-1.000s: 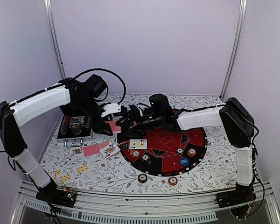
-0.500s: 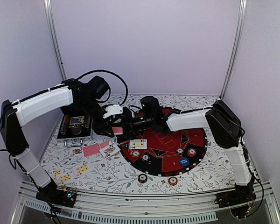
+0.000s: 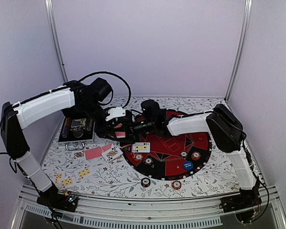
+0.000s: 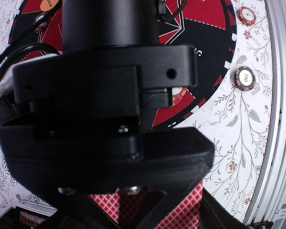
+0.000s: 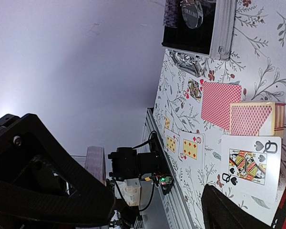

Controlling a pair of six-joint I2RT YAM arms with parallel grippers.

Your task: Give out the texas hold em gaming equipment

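- The left gripper [image 3: 115, 127] is clamped on a red-backed deck of cards, held above the table at the left edge of the mat [image 3: 200, 143]. Its wrist view shows red check between its fingers.
- The right gripper [image 3: 129, 125], fingers apart and empty, now sits just beside that deck. Over the last second its arm has swung left across the mat, while the left gripper edged toward it.
- This reads as a hand-over about to happen, so the cards can be dealt on the right arm's side. The pinch is not yet made.
- Already out are face-up cards [image 3: 141, 147], chips [image 3: 146, 182] and the blue button [image 3: 188, 166].
- Red-backed cards [image 5: 255, 119] and the queen of spades [image 5: 249, 162] lie left of the mat, near the silver case [image 3: 76, 130].
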